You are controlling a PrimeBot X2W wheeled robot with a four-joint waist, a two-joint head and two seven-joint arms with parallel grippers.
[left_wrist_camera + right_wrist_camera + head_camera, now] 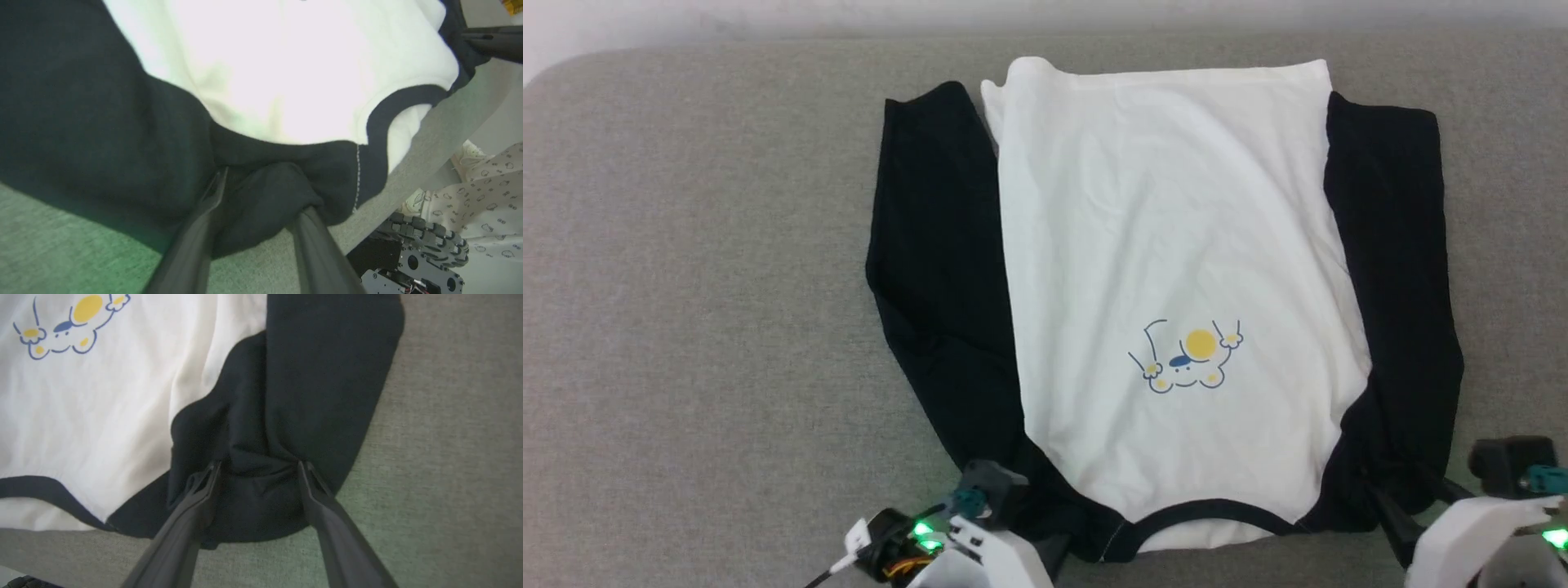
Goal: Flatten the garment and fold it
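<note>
Head view shows the garment (1176, 245) flat, chest-up on the grey cushion (686, 327), left gripper (261, 192) and right gripper (257, 465) both with jaws parted astride its black shoulders: flattening looks done, folding remains.

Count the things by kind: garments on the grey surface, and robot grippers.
Garments: 1, the garment on the grey surface
Grippers: 2, left gripper, right gripper
Total: 3
</note>
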